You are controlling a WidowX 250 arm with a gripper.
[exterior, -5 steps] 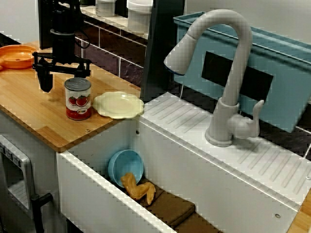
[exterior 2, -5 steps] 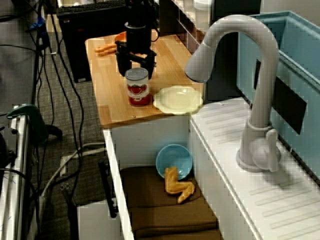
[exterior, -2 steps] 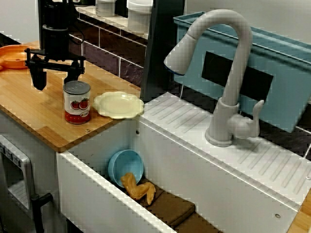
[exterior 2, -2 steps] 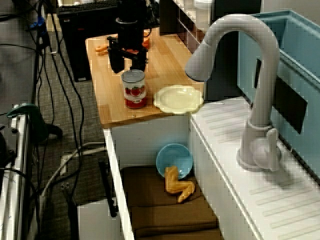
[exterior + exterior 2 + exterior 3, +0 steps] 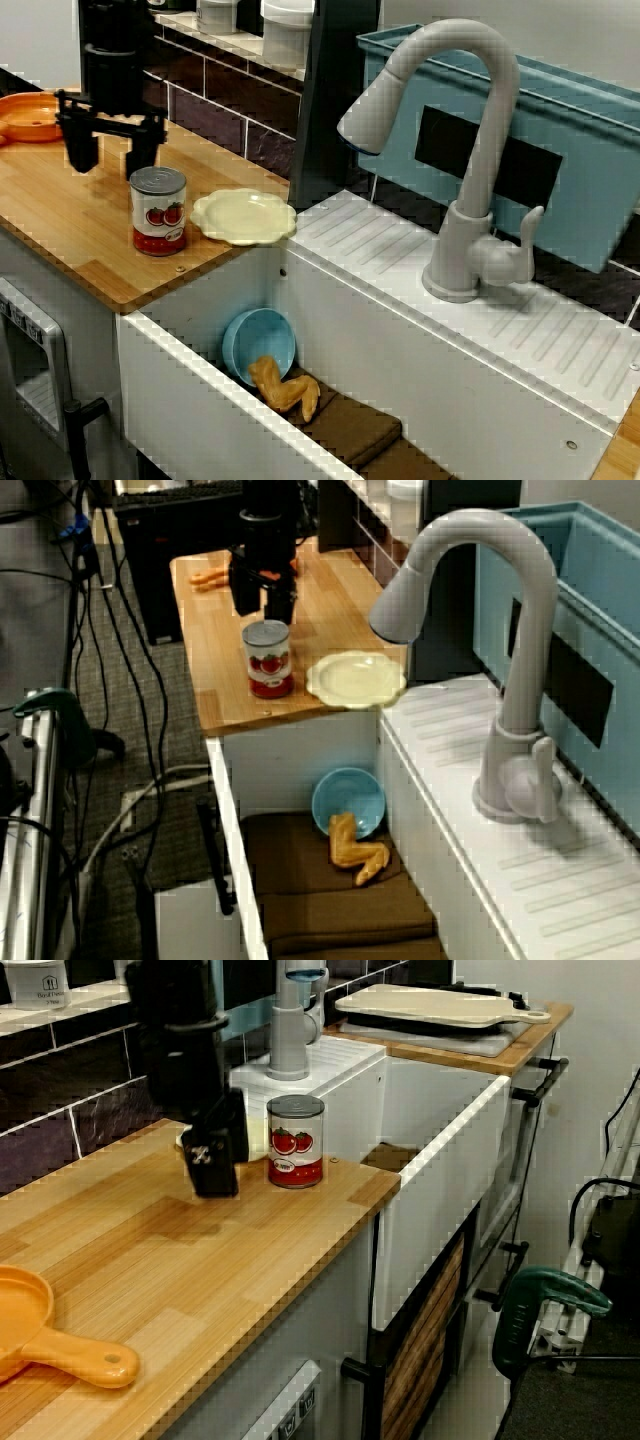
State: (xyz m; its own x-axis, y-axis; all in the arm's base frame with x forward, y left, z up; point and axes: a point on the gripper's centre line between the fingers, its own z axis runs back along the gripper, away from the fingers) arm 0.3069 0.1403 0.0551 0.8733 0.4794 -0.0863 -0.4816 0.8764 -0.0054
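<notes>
Far left, orange pan (image 5: 30,115) on tabletop (image 5: 70,230). Empty claw (image 5: 112,152), fingers apart, hangs over the tabletop just behind-left of tomato can (image 5: 159,210), not touching. The can is upright near the front edge, pale yellow plate (image 5: 245,216) just right. Blue bowl (image 5: 262,343) in sink (image 5: 180,400).

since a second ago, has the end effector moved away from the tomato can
Yes. The end effector has drawn back to the left, away from the tomato can and toward the orange pan.
</notes>
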